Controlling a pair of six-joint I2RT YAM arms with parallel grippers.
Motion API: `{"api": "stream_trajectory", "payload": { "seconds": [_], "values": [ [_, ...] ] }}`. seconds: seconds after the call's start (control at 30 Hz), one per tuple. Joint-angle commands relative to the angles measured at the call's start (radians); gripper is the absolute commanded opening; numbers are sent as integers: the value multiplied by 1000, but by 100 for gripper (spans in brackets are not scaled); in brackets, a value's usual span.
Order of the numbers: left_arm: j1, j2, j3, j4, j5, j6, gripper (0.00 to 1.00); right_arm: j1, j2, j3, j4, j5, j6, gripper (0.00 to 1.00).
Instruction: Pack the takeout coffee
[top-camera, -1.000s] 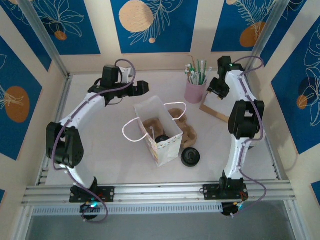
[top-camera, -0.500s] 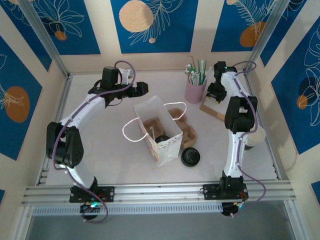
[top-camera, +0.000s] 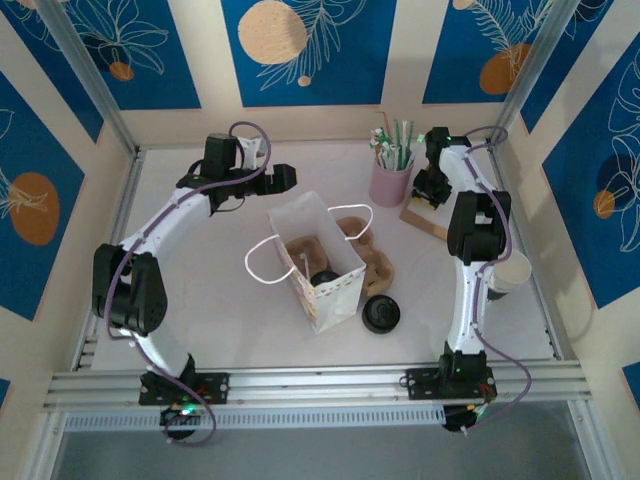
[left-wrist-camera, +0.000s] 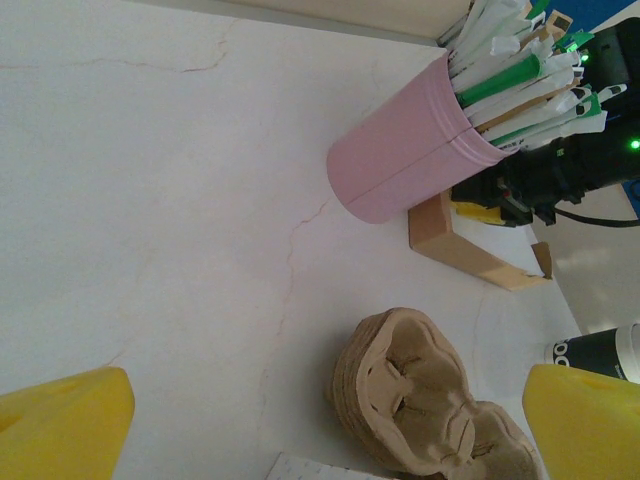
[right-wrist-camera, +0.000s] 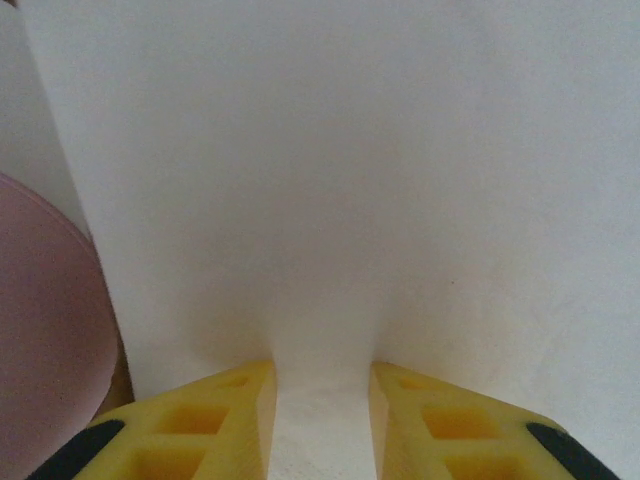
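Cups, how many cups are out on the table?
2. The pink cup holding straws stands at the back. The white paper cup stands far right. The white bag might hide another.

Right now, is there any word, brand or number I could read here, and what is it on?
Nothing reads clearly.
Takeout coffee, black band: white marks, partly out of sight, unreadable.
Straw wrappers in the pink cup: green print, too blurred.
Paper bag: speckled front, too small to tell.
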Motion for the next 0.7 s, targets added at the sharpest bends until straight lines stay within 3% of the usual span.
{"api": "stream_trajectory", "payload": {
  "seconds": [0.0, 0.47, 0.67],
  "values": [
    [11, -7, -4, 20, 23, 3, 100, 3, 26, 22, -10, 3, -12, 29],
    [11, -25, -4, 11, 20, -3, 100, 4, -15, 19, 3, -2, -28, 1],
    [11, -49, -10, 1, 13, -2, 100, 7, -97, 4, 15, 10, -33, 0]
  ]
}}
